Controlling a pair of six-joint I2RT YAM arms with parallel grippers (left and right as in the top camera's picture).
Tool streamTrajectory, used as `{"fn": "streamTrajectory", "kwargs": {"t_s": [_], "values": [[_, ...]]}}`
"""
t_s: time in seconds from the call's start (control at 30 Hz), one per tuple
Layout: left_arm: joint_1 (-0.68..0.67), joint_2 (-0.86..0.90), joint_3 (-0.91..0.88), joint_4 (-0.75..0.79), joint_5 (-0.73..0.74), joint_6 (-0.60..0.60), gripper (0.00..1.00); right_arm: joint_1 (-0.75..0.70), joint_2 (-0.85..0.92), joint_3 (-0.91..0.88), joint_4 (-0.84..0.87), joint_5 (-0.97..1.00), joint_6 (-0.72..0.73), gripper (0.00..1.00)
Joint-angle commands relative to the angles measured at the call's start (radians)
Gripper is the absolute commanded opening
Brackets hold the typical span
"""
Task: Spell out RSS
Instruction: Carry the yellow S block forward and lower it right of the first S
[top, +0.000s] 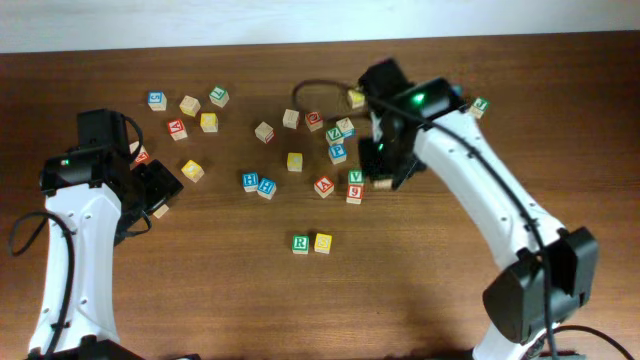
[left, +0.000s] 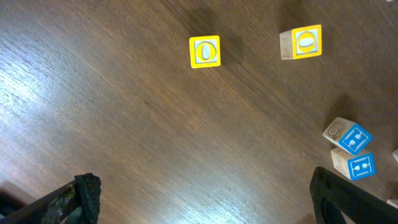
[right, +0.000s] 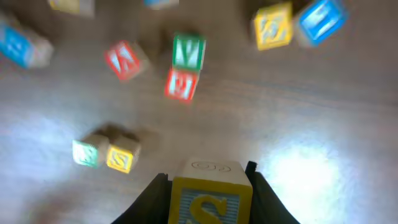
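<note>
My right gripper (right: 207, 182) was pinching a yellow-framed cube (right: 211, 202), one dark finger pressed on each side. The face toward my wrist camera read a yellow S on bluish stripes. Its top face carried a faint engraved oval that I could not read. Seen from overhead, this gripper hung right of the centre of the table (top: 420, 300).

Just beyond it a green V cube (top: 355, 177) touched a red cube (top: 354, 193) whose mark looked like a 9. A red A cube (top: 324, 186) sat near them on the left. More cubes lay scattered toward the far edge, and none sat between my gripper and the row.

Toward the near edge, about mid-width, the R cube (top: 300, 243) stood with its green-and-white face up. The second yellow cube (top: 323, 242) stood just to the right of it. In my right wrist view that yellow face looked like an S, though it was blurred.

My left gripper (left: 211, 208) was spread wide over bare wood near the left edge. Ahead of it lay two yellow cubes, well apart: one with an oval O mark (left: 204, 51) and another with a similar mark (left: 300, 42). At the right of that view two blue cubes (left: 354, 138) touched each other, their letters too small to tell.
</note>
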Motion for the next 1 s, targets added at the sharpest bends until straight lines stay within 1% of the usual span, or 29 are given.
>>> {"fn": "streamTrajectory", "kwargs": {"t_s": [0.0, 0.07, 0.1, 0.17, 0.27, 0.3, 0.43, 0.57, 0.73, 0.8, 0.97], "values": [[0.0, -0.002, 0.001, 0.0, 0.007, 0.015, 0.99, 0.072, 0.007, -0.124, 0.018, -0.021, 0.041, 0.24], [0.0, -0.002, 0.001, 0.0, 0.007, 0.015, 0.99, 0.129, 0.007, -0.23, 0.101, -0.02, 0.08, 0.24], [0.0, -0.002, 0.001, 0.0, 0.007, 0.015, 0.99, 0.151, 0.007, -0.285, 0.153, -0.021, 0.158, 0.24], [0.0, -0.002, 0.001, 0.0, 0.007, 0.015, 0.99, 0.185, 0.007, -0.382, 0.278, -0.02, 0.239, 0.24], [0.0, -0.002, 0.001, 0.0, 0.007, 0.015, 0.99, 0.216, 0.007, -0.491, 0.423, -0.01, 0.345, 0.24], [0.0, -0.002, 0.001, 0.0, 0.007, 0.015, 0.99, 0.216, 0.008, -0.507, 0.439, -0.01, 0.373, 0.24], [0.0, -0.002, 0.001, 0.0, 0.007, 0.016, 0.99, 0.23, 0.016, -0.562, 0.518, -0.028, 0.382, 0.24], [0.0, -0.002, 0.001, 0.0, 0.007, 0.015, 0.99, 0.283, 0.017, -0.567, 0.599, -0.022, 0.381, 0.24], [0.0, -0.002, 0.001, 0.0, 0.007, 0.016, 0.99, 0.294, 0.018, -0.567, 0.608, 0.064, 0.362, 0.25], [0.0, -0.002, 0.001, 0.0, 0.007, 0.015, 0.99, 0.294, 0.018, -0.567, 0.622, 0.07, 0.321, 0.25], [0.0, -0.002, 0.001, 0.0, 0.007, 0.015, 0.99, 0.294, 0.018, -0.567, 0.642, 0.07, 0.317, 0.25]]}}
